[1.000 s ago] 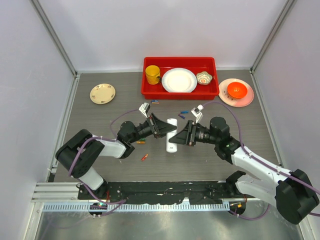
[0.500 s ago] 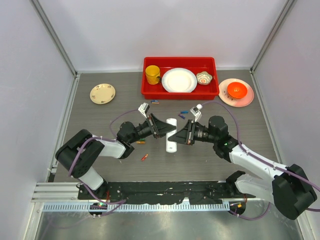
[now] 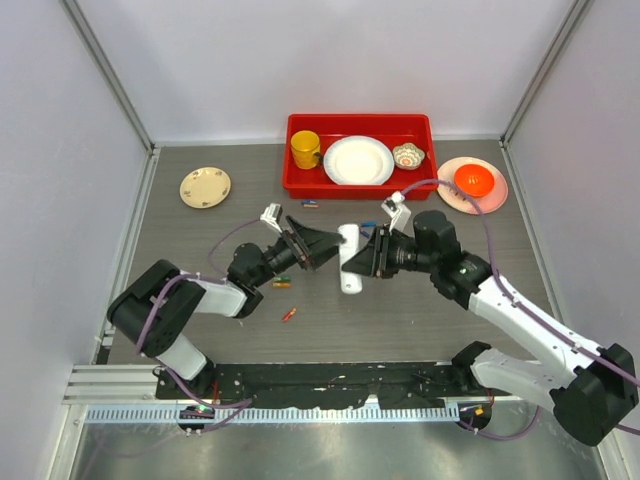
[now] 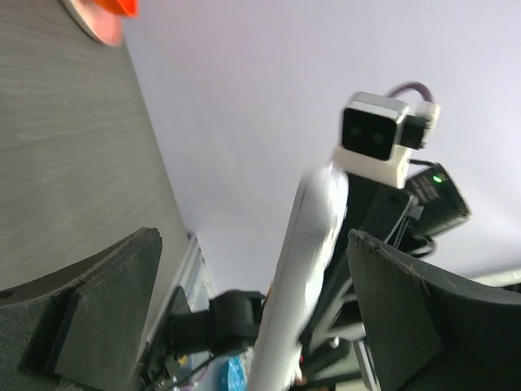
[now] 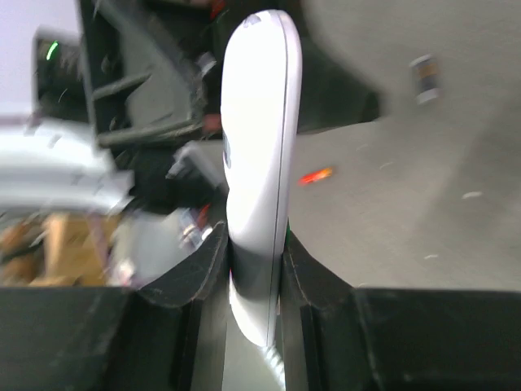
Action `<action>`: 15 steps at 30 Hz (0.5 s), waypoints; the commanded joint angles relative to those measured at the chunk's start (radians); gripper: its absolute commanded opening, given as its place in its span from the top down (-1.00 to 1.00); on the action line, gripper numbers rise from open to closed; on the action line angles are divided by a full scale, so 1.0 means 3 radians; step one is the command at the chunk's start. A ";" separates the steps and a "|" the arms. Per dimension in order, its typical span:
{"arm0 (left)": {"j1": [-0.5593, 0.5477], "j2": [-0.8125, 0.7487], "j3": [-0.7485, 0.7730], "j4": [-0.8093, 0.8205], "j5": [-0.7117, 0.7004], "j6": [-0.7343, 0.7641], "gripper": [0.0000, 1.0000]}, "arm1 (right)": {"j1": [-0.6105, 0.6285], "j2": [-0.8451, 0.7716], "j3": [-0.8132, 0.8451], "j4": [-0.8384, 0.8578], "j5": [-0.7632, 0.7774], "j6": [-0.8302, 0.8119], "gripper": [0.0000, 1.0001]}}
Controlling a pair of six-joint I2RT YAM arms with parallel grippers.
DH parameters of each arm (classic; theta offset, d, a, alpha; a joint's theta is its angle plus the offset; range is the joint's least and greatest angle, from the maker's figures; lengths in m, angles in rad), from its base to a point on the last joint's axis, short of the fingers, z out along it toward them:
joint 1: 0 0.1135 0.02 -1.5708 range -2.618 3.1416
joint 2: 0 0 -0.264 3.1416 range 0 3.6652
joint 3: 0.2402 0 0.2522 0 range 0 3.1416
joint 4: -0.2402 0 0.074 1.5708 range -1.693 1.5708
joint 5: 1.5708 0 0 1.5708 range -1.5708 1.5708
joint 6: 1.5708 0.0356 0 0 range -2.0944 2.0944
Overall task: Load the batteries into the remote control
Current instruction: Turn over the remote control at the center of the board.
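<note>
Change: the remote control [image 3: 350, 258] is no longer held up by both grippers. It is now sitting higher and tilted, and the left gripper [image 3: 325, 245] is now standing back to the left.
Right gripper [image 3: 358, 255]: is squeezing the remote control's lower end between both fingers [image 5: 207, 261] and carrying it clear of the table.
Left gripper: is holding its jaws spread wide and gripping nothing, and is facing the remote control without touching it.
Remote control: is hanging mid-table between the two grippers.
Batteries [image 3: 289, 314]: are lying loose on the table. One red-orange is lying near the left arm, and a blue one is lying just before the red tray [image 3: 300, 185].
</note>
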 commanded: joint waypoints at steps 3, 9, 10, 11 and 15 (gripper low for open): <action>0.0178 -0.0610 -0.0640 0.0283 -0.1031 0.0186 -0.99 | 0.0040 0.0552 0.1148 -0.2009 0.2995 -0.0923 0.98; -0.0159 -0.1927 -0.0912 -0.1526 -0.1619 0.0682 -0.99 | -0.0209 0.1794 0.1747 -0.2358 0.4594 -0.1265 0.99; -0.0205 -0.2088 -0.0892 -0.1758 -0.1660 0.0769 -1.00 | -0.0291 0.1918 0.1778 -0.2353 0.4650 -0.1398 0.99; -0.0276 -0.2267 -0.0871 -0.1978 -0.1691 0.0906 -0.99 | -0.0368 0.2081 0.1859 -0.2383 0.4742 -0.1419 0.99; -0.0318 -0.2937 -0.0896 -0.2827 -0.1778 0.1076 -1.00 | -0.0726 0.2532 0.1983 -0.2414 0.4539 -0.1450 0.99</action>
